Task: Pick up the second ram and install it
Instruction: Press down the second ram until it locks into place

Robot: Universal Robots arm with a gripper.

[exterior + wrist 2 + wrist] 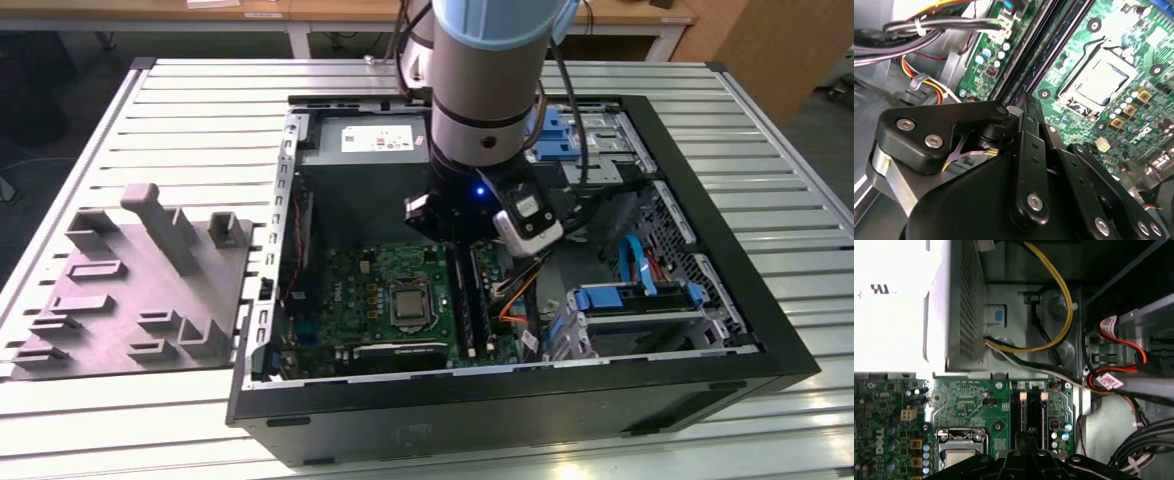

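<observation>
A robot arm reaches down into an open black computer case [521,400] on a slatted metal worktop [200,110], its black hand [461,240] low over the green motherboard [360,290]. The long dark memory stick [1031,412] stands in the slots beside the silver processor socket [1101,82], directly under the hand. The hand is clenched.
</observation>
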